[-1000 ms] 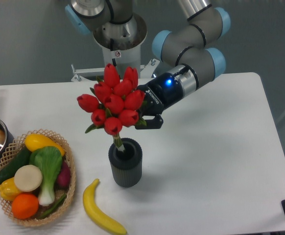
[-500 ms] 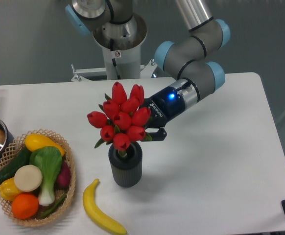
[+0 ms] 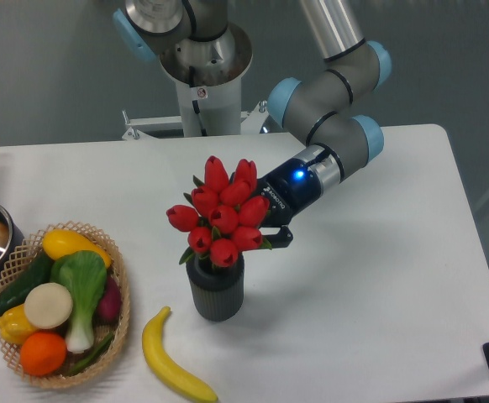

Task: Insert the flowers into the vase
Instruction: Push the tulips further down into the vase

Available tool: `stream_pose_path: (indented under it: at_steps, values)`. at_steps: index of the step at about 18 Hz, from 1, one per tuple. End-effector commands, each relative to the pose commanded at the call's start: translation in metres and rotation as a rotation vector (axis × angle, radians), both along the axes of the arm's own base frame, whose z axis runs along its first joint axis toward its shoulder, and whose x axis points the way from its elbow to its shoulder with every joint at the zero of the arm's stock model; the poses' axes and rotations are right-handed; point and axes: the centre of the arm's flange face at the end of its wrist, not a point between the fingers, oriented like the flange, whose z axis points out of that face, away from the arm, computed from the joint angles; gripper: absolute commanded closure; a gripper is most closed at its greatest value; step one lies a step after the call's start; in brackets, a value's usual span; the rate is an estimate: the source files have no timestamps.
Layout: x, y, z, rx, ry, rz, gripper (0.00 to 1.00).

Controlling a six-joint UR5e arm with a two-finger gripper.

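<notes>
The arm reaches down-left from the right, its end effector (image 3: 265, 228) clamped on the flowers (image 3: 221, 215), whose buds sit tilted in the vase (image 3: 216, 292) mouth on the tabletop (image 3: 370, 277)

arm bent low; fingers (image 3: 270, 238) partly hidden

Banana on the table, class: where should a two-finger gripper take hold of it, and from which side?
Grip the banana at its thick middle, coming straight down from above. It lies flat and curved, so close the fingers across its width; basket and vase stand apart from it.
</notes>
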Motion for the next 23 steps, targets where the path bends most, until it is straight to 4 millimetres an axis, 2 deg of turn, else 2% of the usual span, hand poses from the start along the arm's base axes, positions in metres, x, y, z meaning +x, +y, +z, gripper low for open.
stream_pose_path:
  at_steps: [12, 16, 19, 20, 22, 23]
  values:
    - [0.002, -0.001, -0.042, 0.003, 0.015, 0.012, 0.73]
    - [0.002, -0.001, -0.046, 0.004, 0.018, 0.013, 0.72]
    - [0.002, -0.001, -0.046, 0.005, 0.019, 0.013, 0.63]
    - [0.002, -0.001, -0.046, 0.005, 0.02, 0.013, 0.53]
    - [0.0, -0.001, -0.043, 0.009, 0.027, 0.015, 0.44]
    - [0.0, -0.001, -0.042, 0.01, 0.03, 0.015, 0.33]
